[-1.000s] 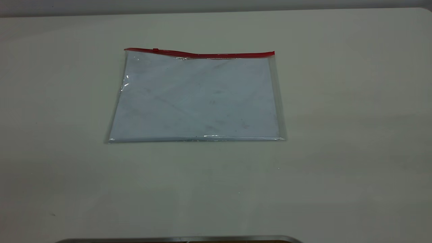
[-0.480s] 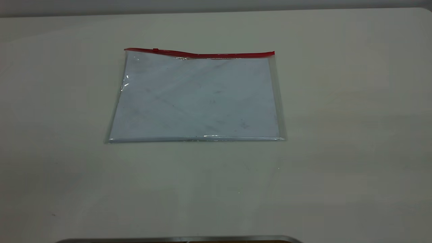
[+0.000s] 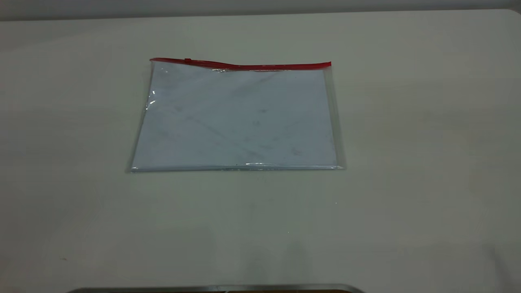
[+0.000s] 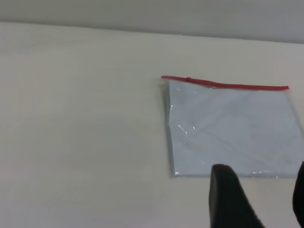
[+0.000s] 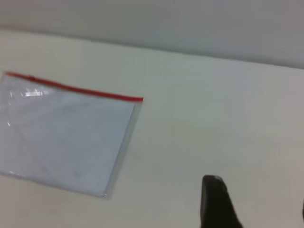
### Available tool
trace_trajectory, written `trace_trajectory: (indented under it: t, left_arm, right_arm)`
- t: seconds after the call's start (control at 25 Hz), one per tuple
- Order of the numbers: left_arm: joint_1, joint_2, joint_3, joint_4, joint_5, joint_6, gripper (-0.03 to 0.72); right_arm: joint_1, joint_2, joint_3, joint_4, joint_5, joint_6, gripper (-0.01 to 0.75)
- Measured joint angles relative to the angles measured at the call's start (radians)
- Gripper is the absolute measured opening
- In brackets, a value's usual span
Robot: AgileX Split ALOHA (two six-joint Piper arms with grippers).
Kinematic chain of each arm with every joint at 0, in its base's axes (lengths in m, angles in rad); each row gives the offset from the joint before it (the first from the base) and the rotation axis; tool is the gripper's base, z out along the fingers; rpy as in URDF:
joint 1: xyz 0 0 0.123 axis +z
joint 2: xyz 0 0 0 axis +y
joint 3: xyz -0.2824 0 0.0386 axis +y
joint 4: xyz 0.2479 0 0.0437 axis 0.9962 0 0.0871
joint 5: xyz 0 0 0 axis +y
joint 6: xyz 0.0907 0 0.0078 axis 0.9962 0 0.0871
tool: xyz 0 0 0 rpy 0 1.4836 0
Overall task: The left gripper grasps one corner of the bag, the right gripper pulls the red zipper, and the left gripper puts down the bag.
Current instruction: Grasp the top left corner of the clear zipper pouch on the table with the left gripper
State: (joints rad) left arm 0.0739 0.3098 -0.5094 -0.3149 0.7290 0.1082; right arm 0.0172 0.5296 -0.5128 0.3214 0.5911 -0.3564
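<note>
The bag (image 3: 240,118) lies flat on the table, a clear pale bluish pouch. The red zipper (image 3: 244,65) runs along its far long edge, with the slider tab (image 3: 187,60) near the left end. Neither gripper shows in the exterior view. In the left wrist view the left gripper (image 4: 261,167) is open, its fingers (image 4: 228,194) wide apart, above the table just short of the bag's (image 4: 228,128) near edge. In the right wrist view the right gripper (image 5: 258,190) is open over bare table, well off to the side of the bag's (image 5: 66,137) right end.
The cream table (image 3: 407,162) reaches all round the bag. A dark metal-edged strip (image 3: 215,289) lies along the table's front edge. The table's back edge meets a grey wall.
The bag has not moved. Faint shadows have shifted on the table near the front edge.
</note>
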Motion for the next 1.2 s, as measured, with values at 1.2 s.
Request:
trace_trajectory:
  t: [1.2]
  left_arm:
    - [0.000,1.779,-0.743,-0.608,-0.276,0.804,0.532]
  right_arm:
    - [0.246,1.328,-0.538,1.084,-0.105,-1.133,0.535]
